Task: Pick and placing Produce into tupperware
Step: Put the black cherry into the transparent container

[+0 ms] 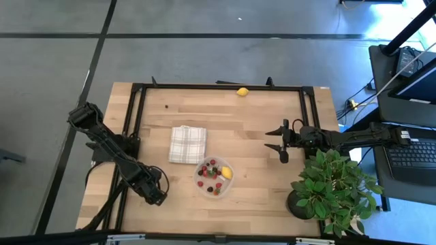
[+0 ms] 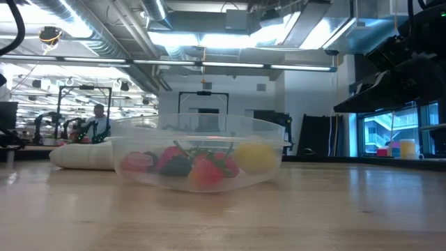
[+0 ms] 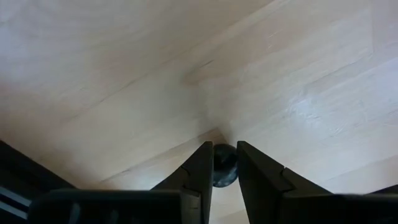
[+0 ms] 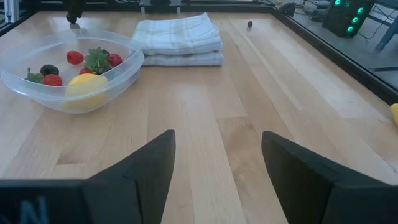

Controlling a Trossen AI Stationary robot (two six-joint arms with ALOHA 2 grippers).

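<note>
Dark berry point(image 3: 224, 167) gripped between left end effector point(image 3: 224, 163) fingers.

Two lemons point(image 1: 227, 173), one tupperware point(image 1: 204, 165), one cloth point(image 1: 187, 144).

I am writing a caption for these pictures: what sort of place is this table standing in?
Most likely a robotics lab or workshop, not a kitchen. The wooden table carries a black metal frame, a laptop sits beside it, and the low view shows exposed ceiling ducts and another robot rig behind.
</note>
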